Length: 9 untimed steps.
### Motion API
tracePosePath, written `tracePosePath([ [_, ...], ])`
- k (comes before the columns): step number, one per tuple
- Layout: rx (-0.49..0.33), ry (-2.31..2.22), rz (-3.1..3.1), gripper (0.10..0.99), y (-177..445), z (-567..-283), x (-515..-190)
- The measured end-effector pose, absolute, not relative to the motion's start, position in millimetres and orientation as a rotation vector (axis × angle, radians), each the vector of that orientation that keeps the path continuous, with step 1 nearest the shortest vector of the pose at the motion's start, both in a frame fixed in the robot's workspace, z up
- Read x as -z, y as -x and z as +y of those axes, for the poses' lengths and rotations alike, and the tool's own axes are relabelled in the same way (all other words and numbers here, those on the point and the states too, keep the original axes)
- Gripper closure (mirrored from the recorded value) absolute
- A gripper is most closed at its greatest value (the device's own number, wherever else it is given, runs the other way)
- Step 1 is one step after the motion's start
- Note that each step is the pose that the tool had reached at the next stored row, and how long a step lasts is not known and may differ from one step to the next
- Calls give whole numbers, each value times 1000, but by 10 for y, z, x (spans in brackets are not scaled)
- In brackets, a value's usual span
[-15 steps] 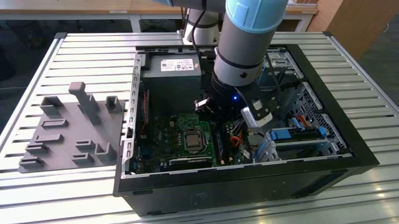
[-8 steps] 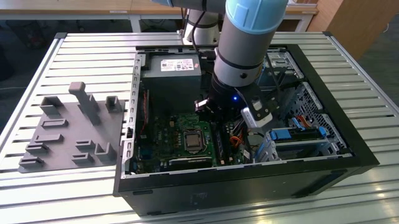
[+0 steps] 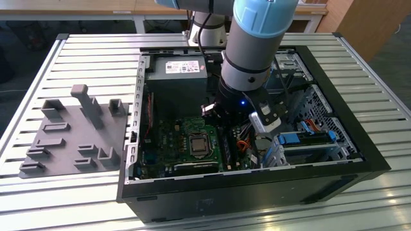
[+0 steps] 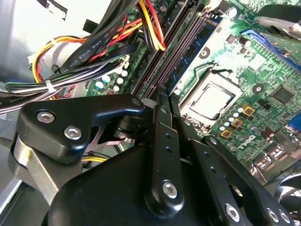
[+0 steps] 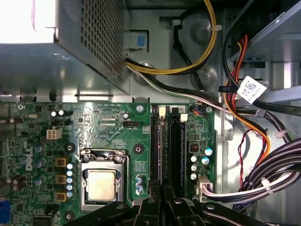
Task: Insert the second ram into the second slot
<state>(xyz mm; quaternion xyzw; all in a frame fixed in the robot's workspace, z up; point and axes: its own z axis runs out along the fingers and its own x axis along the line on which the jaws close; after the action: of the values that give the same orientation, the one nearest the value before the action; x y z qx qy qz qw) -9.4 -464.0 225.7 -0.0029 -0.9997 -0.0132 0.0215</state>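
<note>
Gripper (image 5: 162,195) over two memory slots (image 5: 168,146)

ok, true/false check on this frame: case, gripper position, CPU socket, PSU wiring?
1. The computer case lies open with the motherboard exposed. True.
2. The gripper hangs over the gray tray. False: it is inside the case, just above the memory slots; the gray tray sits beside the case.
3. A cooler covers the CPU socket. False: the socket is uncovered and the processor's metal lid shows.
4. Yellow wires run out from the power supply. True.
</note>
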Motion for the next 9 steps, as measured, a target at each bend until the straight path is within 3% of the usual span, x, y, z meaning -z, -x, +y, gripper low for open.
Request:
tracePosePath([
  [9, 41, -1, -3098, 949, 93, -4640, -2224],
])
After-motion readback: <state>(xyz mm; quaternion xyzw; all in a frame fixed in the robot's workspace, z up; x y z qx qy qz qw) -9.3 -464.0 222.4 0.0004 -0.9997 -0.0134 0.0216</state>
